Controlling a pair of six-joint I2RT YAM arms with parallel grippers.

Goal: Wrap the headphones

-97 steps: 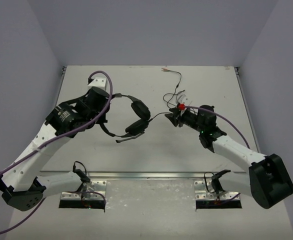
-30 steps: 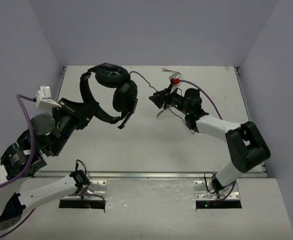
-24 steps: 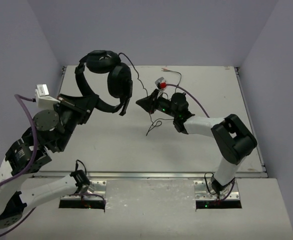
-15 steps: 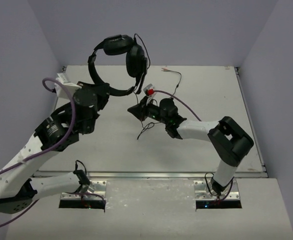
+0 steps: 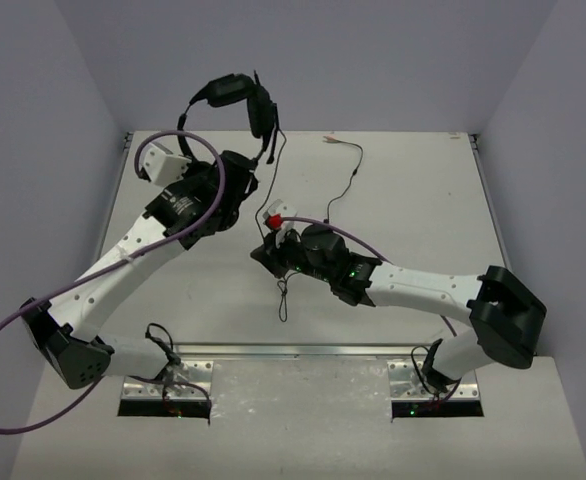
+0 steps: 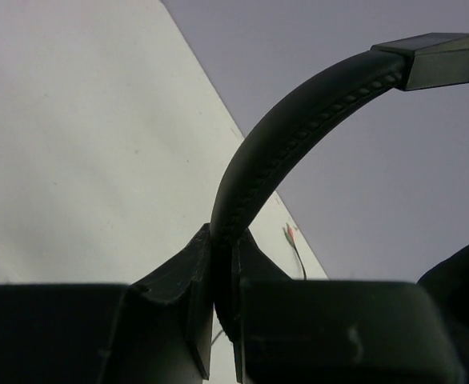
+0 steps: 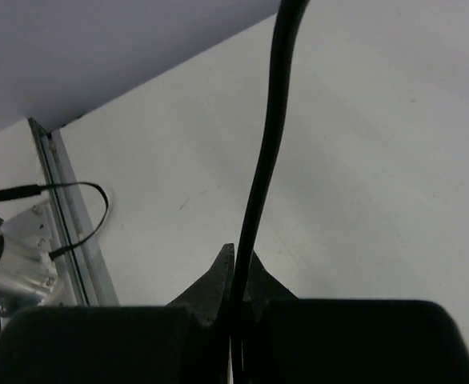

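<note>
The black headphones (image 5: 238,97) hang in the air above the table's far left, earcups close together. My left gripper (image 5: 235,170) is shut on the arched headband (image 6: 298,136), which rises up and to the right from between the jaws in the left wrist view (image 6: 222,258). The thin cable (image 5: 276,165) drops from the earcups to my right gripper (image 5: 265,256), low over the table's middle and shut on it (image 7: 238,268). A slack loop (image 5: 283,295) lies below that gripper. The rest of the cable trails off to the small plugs (image 5: 330,141) at the far edge.
A metal rail (image 5: 303,350) runs along the table's near edge, with two mounting plates (image 5: 168,388) in front of it. Thick purple robot cables (image 5: 33,305) arc off both arms. Grey walls close in the table at left, right and back.
My left arm has swung the headphones up and toward the far edge. My right gripper has travelled left and toward the near side and has closed on the cable.
</note>
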